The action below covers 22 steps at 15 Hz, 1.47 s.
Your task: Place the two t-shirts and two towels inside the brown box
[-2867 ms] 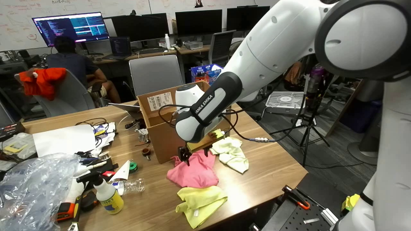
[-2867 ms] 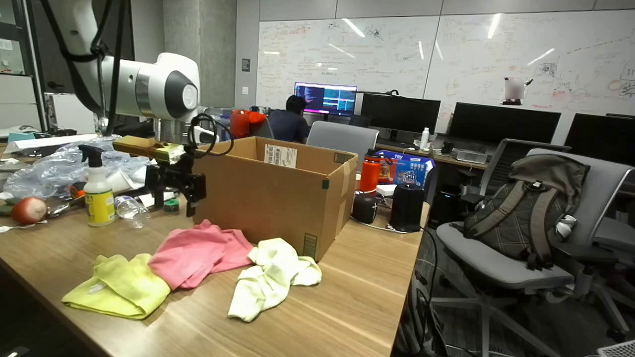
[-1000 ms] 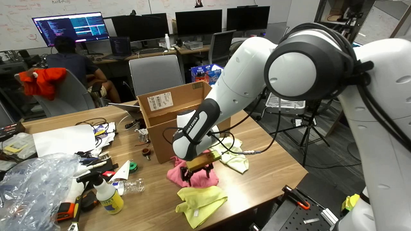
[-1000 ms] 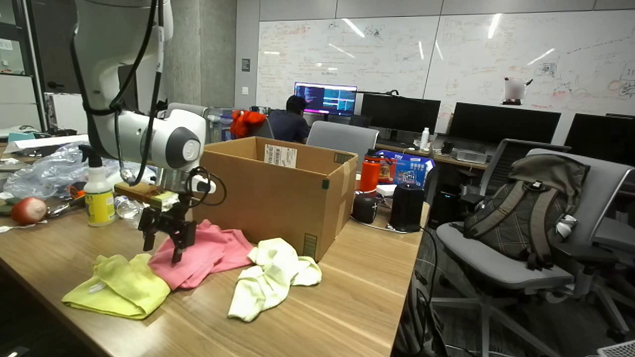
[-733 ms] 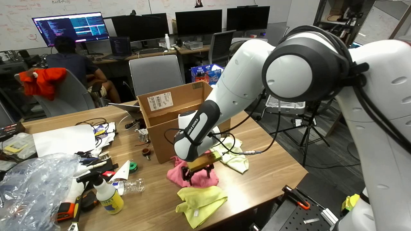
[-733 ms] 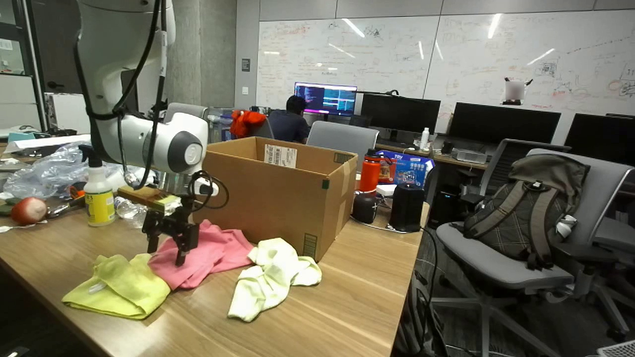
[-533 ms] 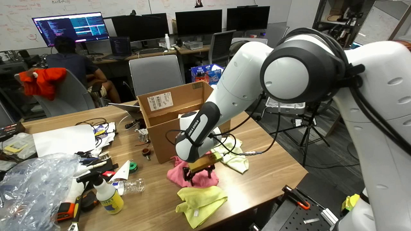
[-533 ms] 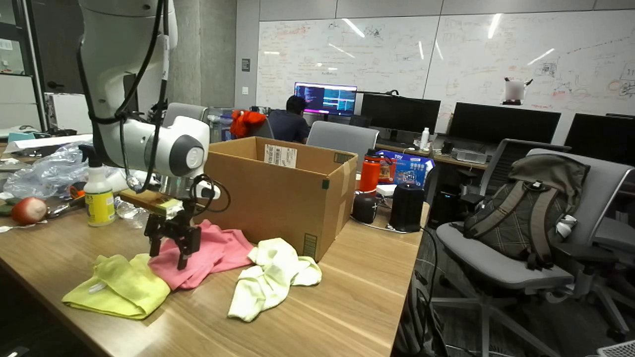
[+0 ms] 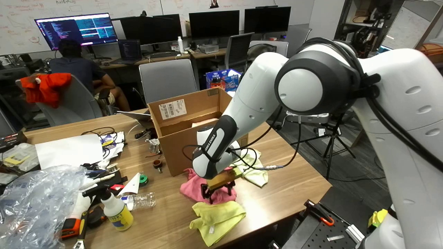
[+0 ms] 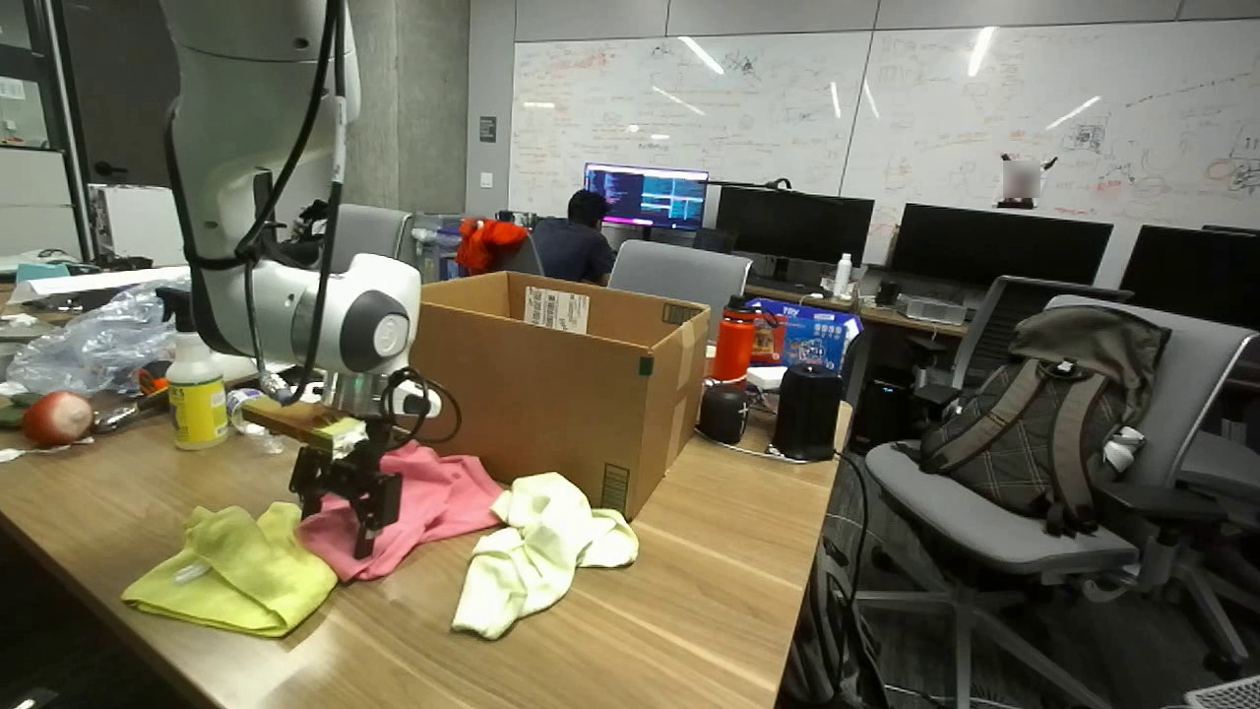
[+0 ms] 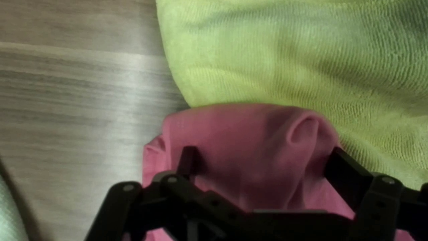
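At its end toward the robot-side edge of the wooden table (image 9: pixel 294 193), the crumpled pink fabric t-shirt (image 10: pixel 438 497) is overhung by the spread black gripper (image 11: pixel 262 159), contact unclear.

Same brown box (image 10: pixel 551 394) in both exterior views (wrist view close, downward).

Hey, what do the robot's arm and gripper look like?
The glossy white, thickly rounded arm has charcoal joint bands, pale round caps and white lettering including "EMIKA"; black cables loop along it. Below a boxy gold-coloured block is the angular black gripper with two blunt fingers.
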Each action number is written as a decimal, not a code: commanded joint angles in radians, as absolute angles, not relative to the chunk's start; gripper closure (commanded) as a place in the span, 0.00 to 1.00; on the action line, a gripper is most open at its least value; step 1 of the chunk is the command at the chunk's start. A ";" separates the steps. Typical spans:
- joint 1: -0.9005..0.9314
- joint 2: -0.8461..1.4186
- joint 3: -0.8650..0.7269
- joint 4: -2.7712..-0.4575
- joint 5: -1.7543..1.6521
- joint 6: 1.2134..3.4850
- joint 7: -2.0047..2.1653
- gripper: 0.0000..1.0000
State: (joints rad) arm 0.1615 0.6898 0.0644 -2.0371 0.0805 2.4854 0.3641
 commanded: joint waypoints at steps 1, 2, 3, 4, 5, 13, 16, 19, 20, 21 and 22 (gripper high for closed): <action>0.179 0.689 0.050 -2.033 0.088 2.507 0.352 0.28; 0.182 0.686 0.047 -2.033 0.086 2.511 0.356 0.34; 0.185 0.683 0.045 -2.034 0.083 2.516 0.358 0.42; 0.188 0.677 0.042 -2.036 0.080 2.521 0.361 0.51; 0.194 0.671 0.036 -2.038 0.074 2.523 0.366 0.58; 0.294 0.536 -0.090 -2.109 -0.038 2.616 0.476 0.95; 0.346 0.457 -0.161 -2.139 -0.120 2.632 0.571 0.96; 0.388 0.379 -0.221 -2.155 -0.233 2.619 0.683 0.96; 0.396 0.357 -0.234 -2.156 -0.279 2.613 0.724 0.96; 0.401 0.334 -0.245 -2.155 -0.326 2.604 0.766 0.96; 0.404 0.314 -0.252 -2.151 -0.376 2.595 0.807 0.96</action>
State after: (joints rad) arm 0.3721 0.4070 -0.2136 -2.1174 -0.2601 2.6086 0.6919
